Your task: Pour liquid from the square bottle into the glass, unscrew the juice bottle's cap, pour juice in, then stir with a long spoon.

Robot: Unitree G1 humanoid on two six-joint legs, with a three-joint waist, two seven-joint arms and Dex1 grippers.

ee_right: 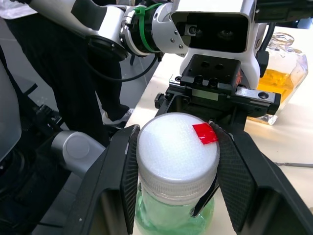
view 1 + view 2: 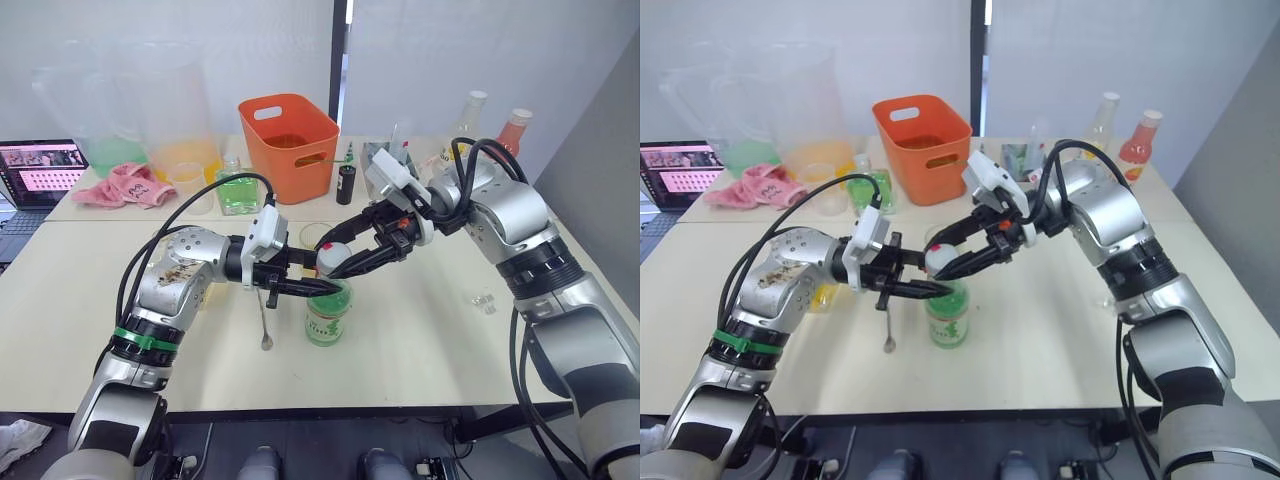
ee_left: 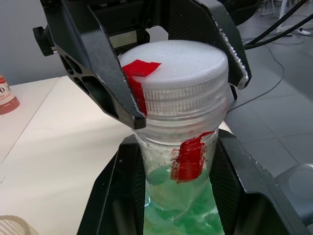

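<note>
The juice bottle, clear with green liquid and a white cap, stands upright at the table's middle. My left gripper is shut on its neck just under the cap. My right gripper comes in from the right and is opening around the cap, one finger on each side. A long spoon lies flat on the table beside the bottle, under my left wrist. A glass stands just behind the two grippers. The square bottle, holding amber liquid, stands behind my left arm.
An orange basket stands at the back centre, with a green-liquid bottle and a small black bottle near it. Large pitchers, a pink cloth and a laptop are back left. Two bottles stand back right.
</note>
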